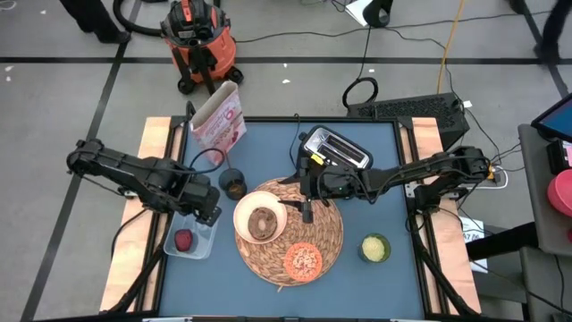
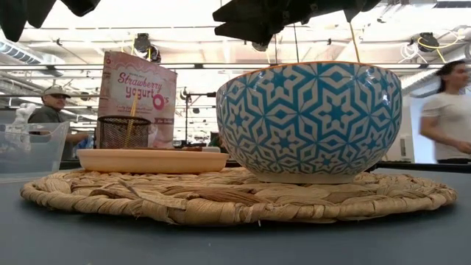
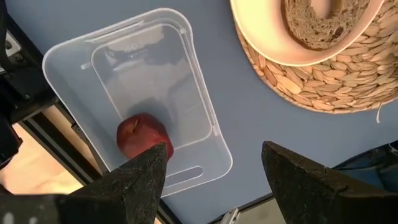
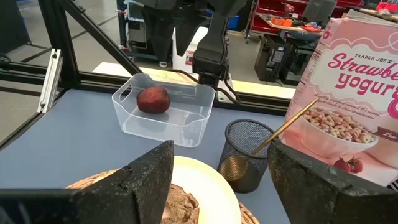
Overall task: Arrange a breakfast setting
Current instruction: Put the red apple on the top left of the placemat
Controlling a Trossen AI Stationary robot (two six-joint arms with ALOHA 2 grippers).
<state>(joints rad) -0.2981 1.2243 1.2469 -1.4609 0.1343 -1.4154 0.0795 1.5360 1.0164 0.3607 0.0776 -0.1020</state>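
Note:
A round woven straw placemat [image 1: 326, 228] lies mid-table. On it stand a shallow cream dish and a small orange bowl, blue-patterned outside [image 2: 309, 118]. A dark-red fruit [image 3: 140, 135] lies in the clear tub [image 3: 168, 56] left of the mat. The dark mesh cup [image 4: 245, 155] holds the wooden spoon [image 4: 292, 121] and stands before the pink-white cereal box [image 1: 219, 116]. My left gripper [image 3: 214, 180] is open above the tub's far end, empty. My right gripper [image 4: 221, 180] is open over the cream dish's right rim, empty.
A silver toaster [image 1: 335, 150] stands at the table's far side behind the mat. A small green-yellow cup [image 1: 374, 248] stands right of the mat. People show in the room beyond the table [image 2: 449, 110]. The cream dish holds something brown [image 3: 323, 25].

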